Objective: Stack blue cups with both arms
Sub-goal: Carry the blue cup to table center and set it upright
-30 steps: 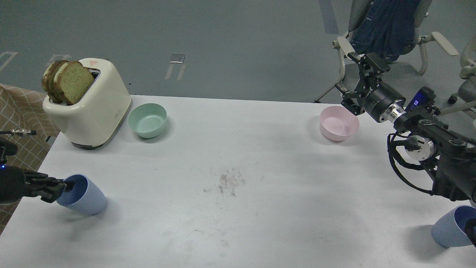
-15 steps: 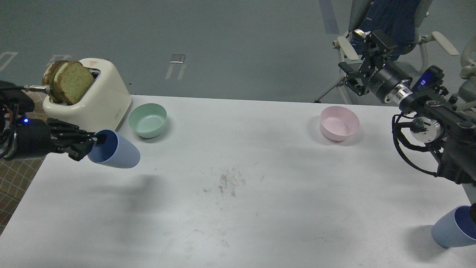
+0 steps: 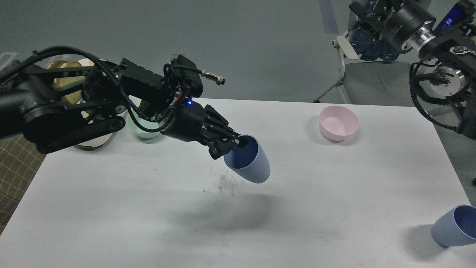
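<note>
Head view shows the left claw clamped on the rim of a blue cup, one finger inside, holding it tilted in the air above the middle of the white bench. A second blue cup stands at the near right edge. Whether the right claw, high at far right, is apart or together cannot be told.

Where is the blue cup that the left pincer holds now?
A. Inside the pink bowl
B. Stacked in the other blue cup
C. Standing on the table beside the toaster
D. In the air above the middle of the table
D: the left pincer grips the blue cup by its rim, tilted, with its shadow on the table below.
</note>
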You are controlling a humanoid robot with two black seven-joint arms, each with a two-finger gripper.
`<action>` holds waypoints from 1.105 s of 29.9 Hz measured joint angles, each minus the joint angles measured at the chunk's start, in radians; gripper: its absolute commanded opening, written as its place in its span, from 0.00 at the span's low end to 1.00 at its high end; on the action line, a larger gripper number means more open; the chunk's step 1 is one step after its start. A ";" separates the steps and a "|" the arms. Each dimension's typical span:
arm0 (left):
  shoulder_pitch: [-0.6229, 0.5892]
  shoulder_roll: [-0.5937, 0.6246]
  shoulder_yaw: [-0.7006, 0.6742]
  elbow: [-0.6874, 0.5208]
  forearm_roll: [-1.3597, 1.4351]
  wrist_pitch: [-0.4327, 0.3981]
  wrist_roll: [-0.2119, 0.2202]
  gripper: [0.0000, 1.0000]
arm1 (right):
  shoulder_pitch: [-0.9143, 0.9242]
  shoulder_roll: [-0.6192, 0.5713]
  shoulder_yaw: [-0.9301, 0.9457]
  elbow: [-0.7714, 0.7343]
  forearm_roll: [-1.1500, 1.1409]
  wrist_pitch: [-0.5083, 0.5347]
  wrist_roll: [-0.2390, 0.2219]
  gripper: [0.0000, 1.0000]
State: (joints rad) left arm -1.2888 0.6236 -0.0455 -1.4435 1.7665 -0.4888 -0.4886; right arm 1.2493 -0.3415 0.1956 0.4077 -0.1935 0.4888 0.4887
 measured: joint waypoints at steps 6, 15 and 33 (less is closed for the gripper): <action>-0.023 -0.192 0.035 0.142 0.025 0.000 0.000 0.00 | 0.004 -0.002 -0.013 0.001 0.000 0.000 0.000 1.00; -0.086 -0.407 0.183 0.375 0.085 0.000 0.000 0.00 | 0.004 0.000 -0.013 0.002 -0.001 0.000 0.000 1.00; -0.100 -0.452 0.267 0.433 0.083 0.000 0.000 0.00 | 0.001 0.005 -0.017 0.004 -0.001 0.000 0.000 1.00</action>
State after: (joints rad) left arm -1.3893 0.1718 0.2210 -1.0108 1.8500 -0.4887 -0.4887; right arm 1.2501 -0.3360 0.1787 0.4121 -0.1948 0.4887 0.4887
